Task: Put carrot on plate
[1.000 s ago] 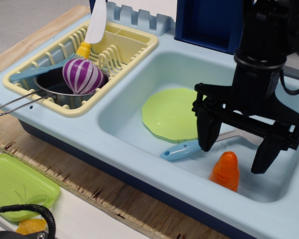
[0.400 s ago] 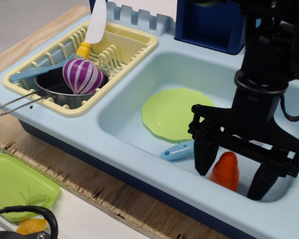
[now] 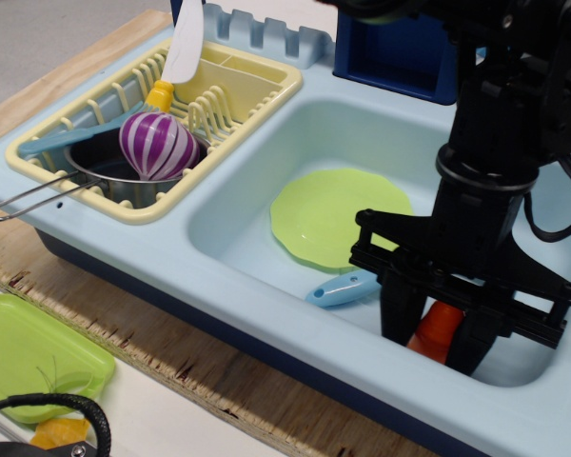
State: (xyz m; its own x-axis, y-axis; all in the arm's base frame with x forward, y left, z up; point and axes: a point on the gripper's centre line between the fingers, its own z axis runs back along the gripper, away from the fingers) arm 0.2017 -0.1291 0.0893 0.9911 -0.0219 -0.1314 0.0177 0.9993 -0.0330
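Light blue toy sink (image 3: 266, 276) on a wooden board, yellow dish rack (image 3: 219, 95) to one side. Grasp step in hand, by judgement. Gripper (image 3: 436, 328) lowered into the basin, jaws straddling the carrot (image 3: 436, 328) and nearly closed on it; firm contact not confirmable. Carrot standing on the basin floor, near the plate (image 3: 328, 214) but apart from it. Next: close, lift, carry over to the plate. Blue utensil handle (image 3: 343, 288) lying between carrot and plate; to be cleared on the way.
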